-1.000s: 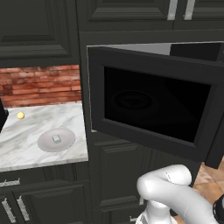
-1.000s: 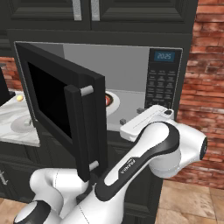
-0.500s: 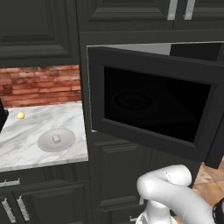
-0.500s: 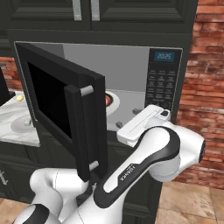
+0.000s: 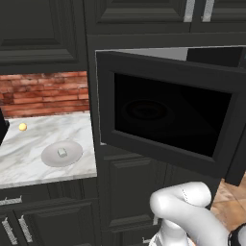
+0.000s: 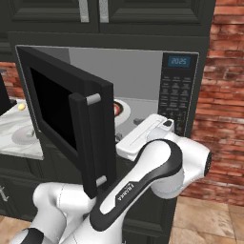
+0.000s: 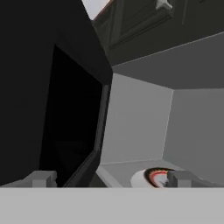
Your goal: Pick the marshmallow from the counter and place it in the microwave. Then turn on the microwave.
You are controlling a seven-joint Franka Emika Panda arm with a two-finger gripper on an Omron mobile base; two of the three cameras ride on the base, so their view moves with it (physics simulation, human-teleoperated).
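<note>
The marshmallow (image 5: 62,153), a tiny whitish cube, lies on a round grey plate (image 5: 72,156) on the white marble counter (image 5: 29,163), left of the microwave. The microwave (image 6: 138,71) stands with its dark glass door (image 5: 163,115) swung wide open. Inside are grey walls and the red-ringed turntable (image 6: 122,109). My gripper (image 6: 118,138) hovers at the mouth of the cavity, partly behind the door's edge (image 6: 93,143). In the hand view its fingertips (image 7: 41,178) stand far apart and open, with nothing between them, and the turntable (image 7: 151,177) is just ahead.
A small yellow ball (image 5: 22,127) rests at the back of the counter near the brick wall. The keypad (image 6: 174,97) runs down the microwave's right side. The open door juts out over the dark lower cabinets (image 5: 125,192). A brick wall (image 6: 219,105) stands right of the microwave.
My hand has shifted slightly left and down at the microwave's opening, and the elbow has swung with it. The door, marshmallow and plate have not moved.
</note>
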